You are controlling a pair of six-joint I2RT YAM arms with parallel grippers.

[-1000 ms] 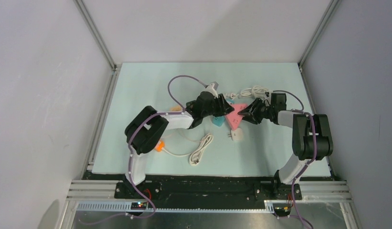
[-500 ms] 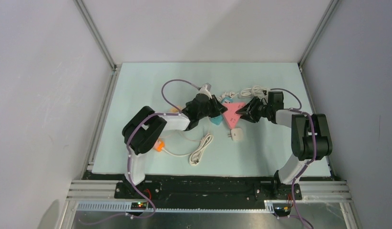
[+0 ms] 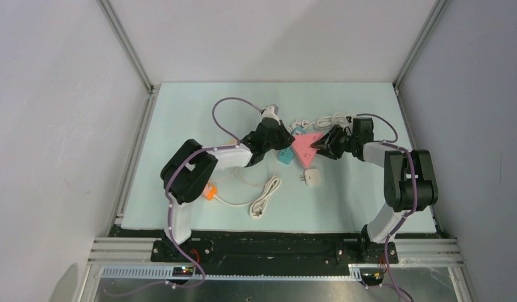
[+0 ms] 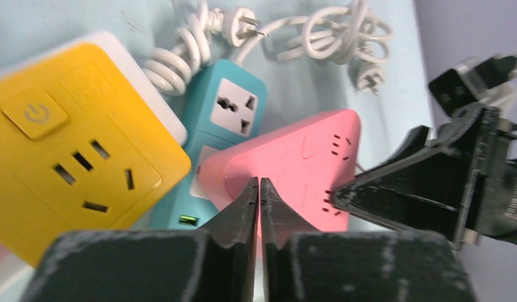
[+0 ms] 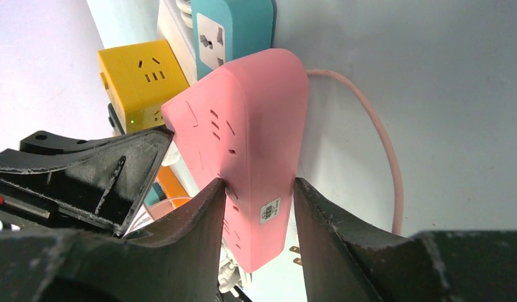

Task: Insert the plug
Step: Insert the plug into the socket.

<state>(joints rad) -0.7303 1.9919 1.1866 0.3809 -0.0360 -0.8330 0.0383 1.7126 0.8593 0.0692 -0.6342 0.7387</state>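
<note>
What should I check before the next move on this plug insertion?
1. Right gripper clamped on pink power strip: ok.
2. Left gripper carrying a plug: not ok; jaws shut, nothing between them.
3. Socket slots on pink power strip uncovered: ok.
4. White plugs lying free beyond the teal strip: ok, cables coiled.
5. Pink power strip flat on the table: cannot tell.

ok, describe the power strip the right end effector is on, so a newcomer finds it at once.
On the pale green mat, look at the cluster of sockets between the two arms. It is the pink power strip, gripped by the right end effector; unlike the teal strip and yellow cube beside it, it is triangular.
</note>
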